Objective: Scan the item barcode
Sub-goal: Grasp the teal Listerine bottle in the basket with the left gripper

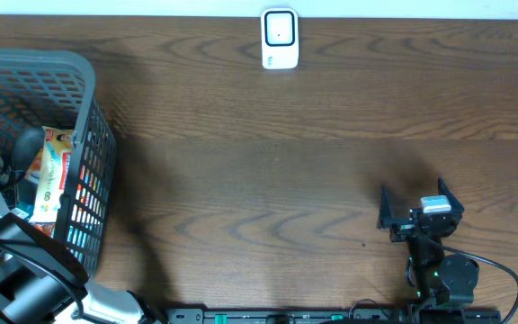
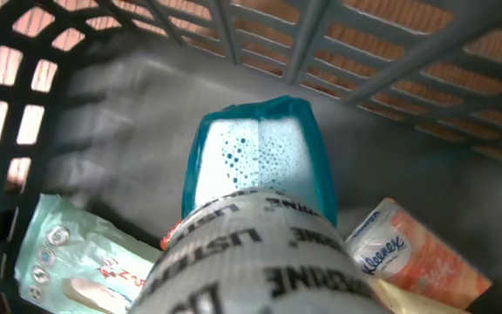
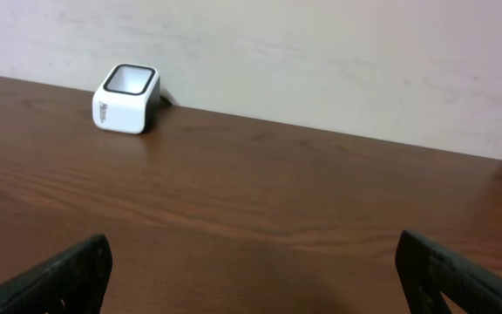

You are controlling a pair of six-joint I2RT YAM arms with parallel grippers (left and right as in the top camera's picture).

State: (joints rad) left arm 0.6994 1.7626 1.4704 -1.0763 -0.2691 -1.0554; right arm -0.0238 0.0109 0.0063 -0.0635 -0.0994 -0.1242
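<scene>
Left gripper: down inside the basket point(image 1: 90, 108), fingers hidden in every view. State: clenched.

Directly ahead in the left wrist view, filling its lower middle: mouthwash bottle point(image 2: 260, 166), resting on the basket floor, printed cap nearest the lens, teal body pointing away. Judged to sit in line with the jaws, most likely between them. Probably gripped already.

Step in hand, as judged: securing the bottle for lifting.
- Stay closed across the printed cap, not the wider teal body.
- Keep the grip square to the bottle's long axis to prevent swivel.
- Avoid catching the tissue pack point(image 2: 421, 257), touching or just beside the bottle on one side, and the pale green packet point(image 2: 64, 257) on the other.
- Lift straight up, clear of the basket wall, before any sideways travel.

Further out: scanner point(image 1: 280, 39) at the far edge of the table point(image 1: 268, 171), well apart from the basket. Locate the barcode before presenting the bottle; none visible at present.

Right gripper point(image 1: 418, 205): over bare table, spread wide, holding nothing.
</scene>
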